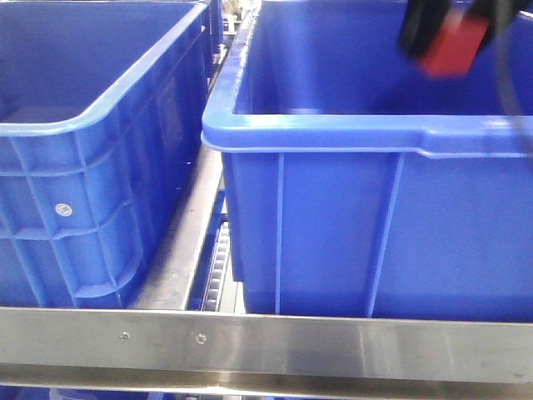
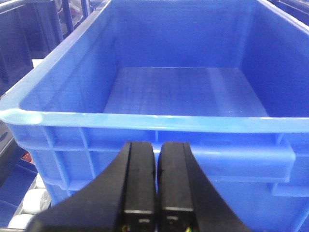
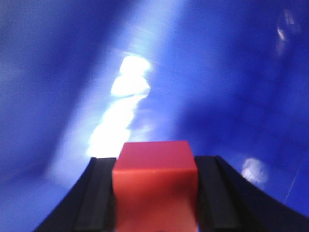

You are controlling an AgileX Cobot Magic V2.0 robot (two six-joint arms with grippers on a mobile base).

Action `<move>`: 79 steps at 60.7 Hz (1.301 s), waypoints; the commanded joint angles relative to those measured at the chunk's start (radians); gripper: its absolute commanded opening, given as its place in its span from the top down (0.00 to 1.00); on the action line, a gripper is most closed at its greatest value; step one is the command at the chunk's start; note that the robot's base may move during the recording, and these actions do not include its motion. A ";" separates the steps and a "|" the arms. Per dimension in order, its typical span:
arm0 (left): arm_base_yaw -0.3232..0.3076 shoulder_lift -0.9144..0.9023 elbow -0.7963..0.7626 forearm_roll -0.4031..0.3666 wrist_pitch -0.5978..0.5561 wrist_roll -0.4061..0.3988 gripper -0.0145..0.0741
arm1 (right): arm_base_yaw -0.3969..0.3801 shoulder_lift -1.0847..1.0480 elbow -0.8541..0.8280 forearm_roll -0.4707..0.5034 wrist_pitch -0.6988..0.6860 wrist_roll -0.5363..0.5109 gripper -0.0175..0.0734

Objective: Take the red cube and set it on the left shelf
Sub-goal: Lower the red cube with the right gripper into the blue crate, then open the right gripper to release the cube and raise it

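Your right gripper (image 3: 155, 193) has its pads clamped on both sides of the red cube (image 3: 155, 186), which hangs over the inside of the right-hand blue crate (image 1: 366, 133), near its far right. Your left gripper (image 2: 155, 181) is closed on nothing, poised at a crate's near rim. Both crates sit behind the front shelf (image 1: 275, 342) rail.

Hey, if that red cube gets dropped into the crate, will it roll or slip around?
The red cube has flat faces, so it probably won't roll. It looks rigid and smooth, so it might slide on the glossy crate.
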 commanded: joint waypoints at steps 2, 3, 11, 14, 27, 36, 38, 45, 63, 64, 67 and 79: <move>0.002 -0.016 0.023 -0.005 -0.088 -0.001 0.72 | -0.028 0.063 -0.074 -0.017 -0.038 0.005 0.56; 0.002 -0.016 0.023 -0.005 -0.088 -0.001 0.72 | -0.032 0.075 -0.078 -0.017 -0.039 0.005 0.56; 0.002 -0.016 0.023 -0.005 -0.088 -0.001 0.72 | -0.036 0.158 -0.093 -0.022 -0.080 0.005 0.56; 0.002 -0.016 0.023 -0.005 -0.088 -0.001 0.72 | -0.036 0.182 -0.093 -0.023 -0.099 0.005 0.56; 0.002 -0.016 0.023 -0.005 -0.088 -0.001 0.72 | -0.036 0.260 -0.093 -0.023 -0.124 0.005 0.56; 0.002 -0.016 0.023 -0.005 -0.088 -0.001 0.72 | -0.036 0.302 -0.093 -0.025 -0.122 0.005 0.56; 0.002 -0.016 0.023 -0.005 -0.088 -0.001 0.72 | -0.036 0.307 -0.093 -0.025 -0.122 0.005 0.56; 0.002 -0.016 0.023 -0.005 -0.088 -0.001 0.72 | -0.036 0.314 -0.093 -0.025 -0.122 0.005 0.56; 0.002 -0.016 0.023 -0.005 -0.088 -0.001 0.72 | -0.036 0.314 -0.098 -0.025 -0.111 0.005 0.25; 0.002 -0.016 0.023 -0.005 -0.088 -0.001 0.72 | -0.036 0.314 -0.099 -0.025 -0.107 0.005 0.24; 0.002 -0.016 0.023 -0.005 -0.088 -0.001 0.72 | -0.036 0.314 -0.106 -0.025 -0.099 0.005 0.18; 0.002 -0.016 0.023 -0.005 -0.088 -0.001 0.72 | -0.036 0.306 -0.164 -0.025 -0.036 0.005 0.13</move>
